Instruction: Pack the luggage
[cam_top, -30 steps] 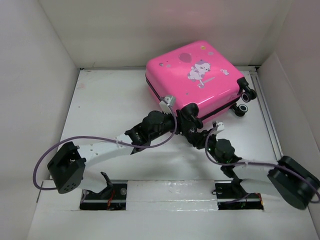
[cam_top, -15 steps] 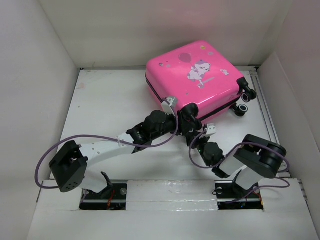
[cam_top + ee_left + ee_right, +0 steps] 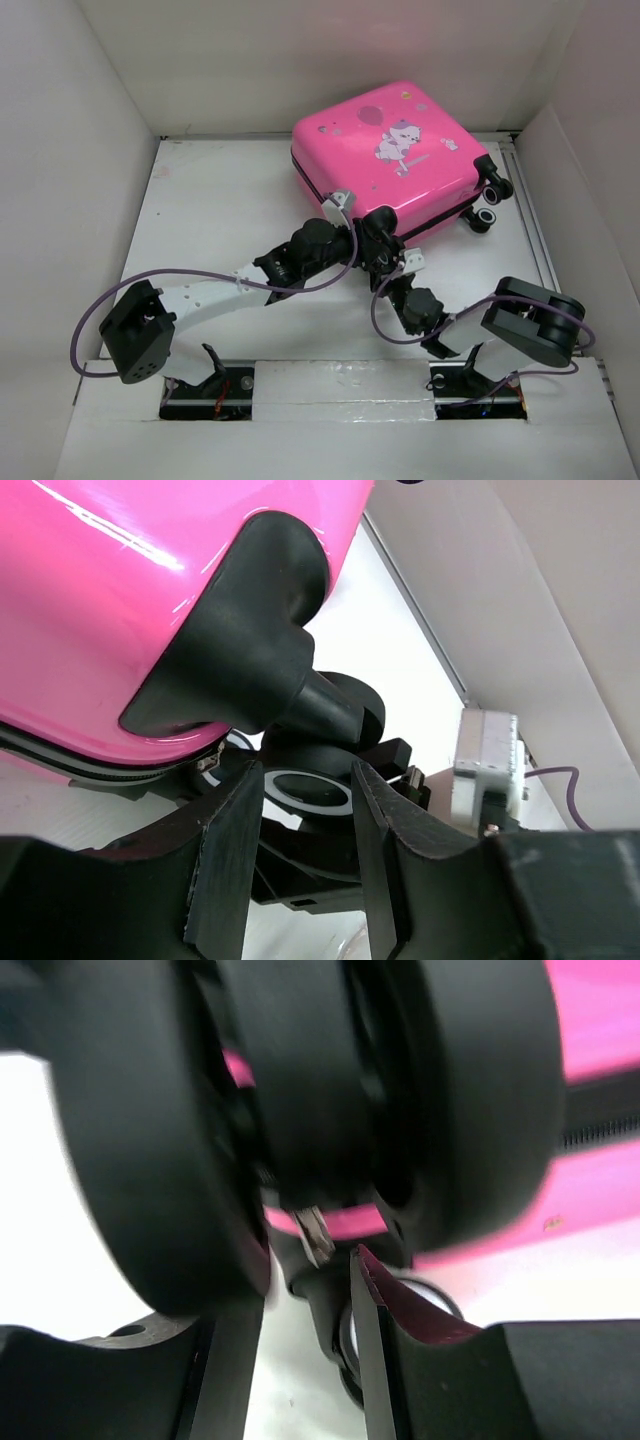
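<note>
Now | left hand (image 3: 305, 778) reaching out, clamped on luggage (image 3: 390, 150) wheel (image 3: 300, 798) | right hand (image 3: 305, 1305) close by wheel, grip unclear

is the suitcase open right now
No, the luggage is shut in the top view, its printed pink shell facing up and no inner lining showing.

One luggage (image 3: 390, 150) is shown at 12 o'clock. Two arms are counted, a left arm (image 3: 200, 297) and a right arm (image 3: 470, 330), each trailed by one purple cable (image 3: 190, 276). Two black wheels (image 3: 485, 216) are counted at 2 o'clock.
</note>
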Motion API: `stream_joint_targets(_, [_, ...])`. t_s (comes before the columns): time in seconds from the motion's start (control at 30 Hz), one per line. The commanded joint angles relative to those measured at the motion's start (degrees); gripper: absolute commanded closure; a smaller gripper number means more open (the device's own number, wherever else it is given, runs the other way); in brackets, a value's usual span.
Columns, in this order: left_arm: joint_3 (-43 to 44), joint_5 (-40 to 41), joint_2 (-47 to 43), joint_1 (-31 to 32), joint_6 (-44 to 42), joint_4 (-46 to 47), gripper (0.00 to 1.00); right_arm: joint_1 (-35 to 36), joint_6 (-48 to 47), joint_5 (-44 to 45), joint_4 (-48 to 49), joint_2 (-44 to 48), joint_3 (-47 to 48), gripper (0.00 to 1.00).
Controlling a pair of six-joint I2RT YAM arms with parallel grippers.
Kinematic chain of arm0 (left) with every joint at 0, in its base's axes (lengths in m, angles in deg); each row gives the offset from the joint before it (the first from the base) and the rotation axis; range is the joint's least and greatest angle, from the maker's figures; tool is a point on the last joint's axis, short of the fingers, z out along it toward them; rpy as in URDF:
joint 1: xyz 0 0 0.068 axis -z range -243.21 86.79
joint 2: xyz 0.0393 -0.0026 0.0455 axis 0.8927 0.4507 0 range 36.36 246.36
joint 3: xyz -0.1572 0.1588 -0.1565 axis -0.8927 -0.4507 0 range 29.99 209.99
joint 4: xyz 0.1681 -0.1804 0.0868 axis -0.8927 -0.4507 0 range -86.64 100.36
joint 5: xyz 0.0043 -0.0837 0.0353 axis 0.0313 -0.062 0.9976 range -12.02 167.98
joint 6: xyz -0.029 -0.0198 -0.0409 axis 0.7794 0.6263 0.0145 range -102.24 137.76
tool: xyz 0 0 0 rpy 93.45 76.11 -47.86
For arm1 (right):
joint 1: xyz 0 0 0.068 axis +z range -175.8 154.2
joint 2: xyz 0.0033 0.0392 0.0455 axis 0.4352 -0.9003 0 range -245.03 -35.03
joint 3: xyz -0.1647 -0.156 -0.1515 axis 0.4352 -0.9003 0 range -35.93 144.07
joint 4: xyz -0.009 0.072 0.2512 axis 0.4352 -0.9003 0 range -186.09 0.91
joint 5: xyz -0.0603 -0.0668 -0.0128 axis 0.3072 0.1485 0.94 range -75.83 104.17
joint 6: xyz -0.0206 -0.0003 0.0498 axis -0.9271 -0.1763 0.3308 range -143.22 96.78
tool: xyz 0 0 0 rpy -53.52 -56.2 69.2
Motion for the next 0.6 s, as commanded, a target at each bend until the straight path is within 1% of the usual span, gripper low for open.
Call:
stream_joint_targets(0.0, [2.7,0.8,-0.3,0.2,-0.8,0.4,0.65,0.7,-4.7,2.3,28.4,0.9,3.2,0.55])
stream_joint_targets(0.13, [2.7,0.8,-0.3,0.2,-0.8,-0.1,0.65,0.7,-5.2,1.0,28.4,0.2,5.3,0.58])
stream_joint_targets(0.17, [2.7,0.8,-0.3,0.2,-0.8,-0.1,0.65,0.7,-5.9,1.7,28.4,-1.1,5.8,0.6])
stream_joint_targets(0.2, [3.2,0.8,0.3,0.2,-0.8,-0.1,0.65,0.7,-6.4,2.9,28.4,-1.7,6.4,0.6])
stream_joint_targets(0.23, [3.2,0.8,0.3,0.2,-0.8,-0.1,0.66,0.7,-6.5,3.4,28.4,-2.3,6.9,0.63])
stream_joint_targets(0.27, [3.2,0.8,0.3,0.2,-0.8,-0.6,0.66,0.7,-6.5,3.4,28.4,-3.0,7.6,0.71])
stream_joint_targets(0.33, [3.2,0.8,0.3,0.2,-0.8,-1.2,0.68,0.7,-7.2,4.0,28.4,-3.0,8.4,0.77])
stream_joint_targets(0.37, [3.2,0.8,0.3,0.2,-0.8,-1.8,0.68,0.7,-7.8,4.6,28.4,-3.0,9.0,0.86])
stream_joint_targets(0.4, [3.8,0.8,0.3,0.2,-0.8,-1.8,0.69,0.7,-7.8,4.6,28.4,-3.0,9.0,0.9])
stream_joint_targets(0.5, [3.8,1.5,0.3,0.2,-0.8,-2.3,0.69,0.7,-7.2,4.0,28.4,-2.4,9.0,1.0])
stream_joint_targets(0.57, [3.8,1.5,0.9,0.2,-1.3,-2.3,0.69,0.7,-6.1,3.2,28.4,-1.9,9.0,1.0])
